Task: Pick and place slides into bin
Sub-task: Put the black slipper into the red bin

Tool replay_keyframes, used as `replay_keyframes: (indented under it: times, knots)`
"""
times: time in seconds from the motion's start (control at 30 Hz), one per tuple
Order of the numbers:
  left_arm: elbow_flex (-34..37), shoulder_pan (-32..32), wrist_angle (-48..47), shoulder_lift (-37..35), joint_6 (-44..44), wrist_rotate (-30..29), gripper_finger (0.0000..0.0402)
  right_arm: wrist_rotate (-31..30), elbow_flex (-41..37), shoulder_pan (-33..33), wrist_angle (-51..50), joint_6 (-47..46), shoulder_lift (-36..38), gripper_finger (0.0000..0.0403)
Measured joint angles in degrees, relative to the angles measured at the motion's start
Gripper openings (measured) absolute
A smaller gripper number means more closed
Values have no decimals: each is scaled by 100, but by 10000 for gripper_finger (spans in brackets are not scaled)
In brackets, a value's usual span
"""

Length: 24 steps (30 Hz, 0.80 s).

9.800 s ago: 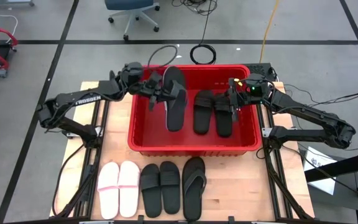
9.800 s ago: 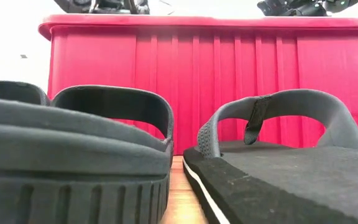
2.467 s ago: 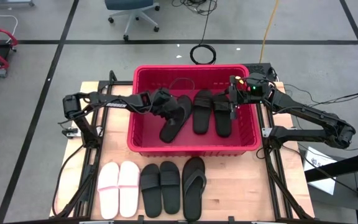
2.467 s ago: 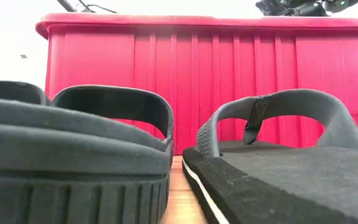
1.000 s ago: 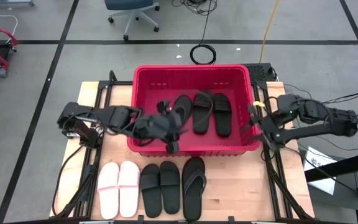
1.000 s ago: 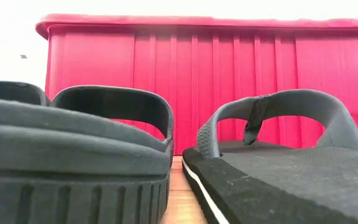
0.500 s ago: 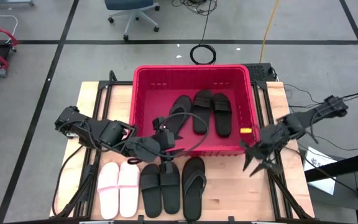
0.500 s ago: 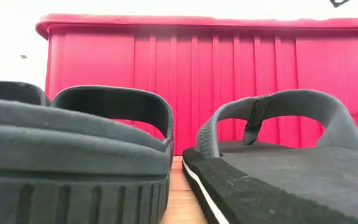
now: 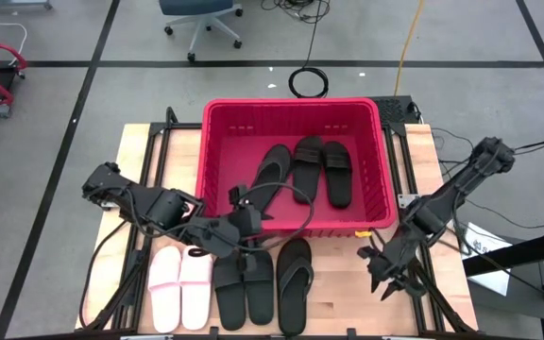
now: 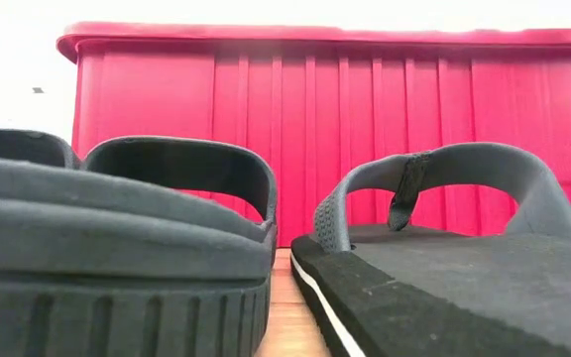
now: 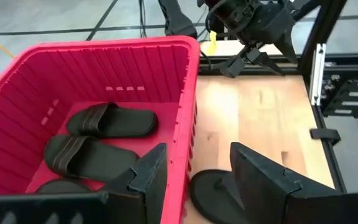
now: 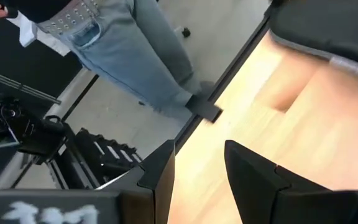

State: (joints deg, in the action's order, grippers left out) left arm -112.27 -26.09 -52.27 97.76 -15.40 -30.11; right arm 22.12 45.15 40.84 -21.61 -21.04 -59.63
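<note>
No readable writing; left gripper (image 9: 239,247) open-jawed over black slides (image 9: 244,283), right gripper (image 9: 388,276) open, empty

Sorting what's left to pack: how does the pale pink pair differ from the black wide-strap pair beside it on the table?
The pale pink pair is light, with whitish footbeds; the black wide-strap pair is dark all over. The pink pair lies at the row's outer end and is mostly exposed; the black pair lies between it and the black flip-flop, with the left hand over its far end. Both are wide-strap slides, side by side, outside the red bin.
</note>
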Motion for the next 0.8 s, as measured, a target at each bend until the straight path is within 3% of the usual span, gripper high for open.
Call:
replay_keyframes:
  times: [0.2, 0.47, 0.67, 0.8]
  knots:
    - [0, -209, -387, 0, -424, 197, 172, -505, -59, 332, 374, -370, -477, 130]
    - [403, -813, -591, 4, -1793, 641, 172, -1756, -59, 551, 877, -374, -907, 130]
    - [1369, -1176, 135, 5, -2786, 1106, 172, -2234, -59, 558, 1300, -222, -1221, 130]
    - [2171, -1282, 1360, 2, -2949, 1153, 172, -2509, -59, 560, 1427, -184, -1457, 130]
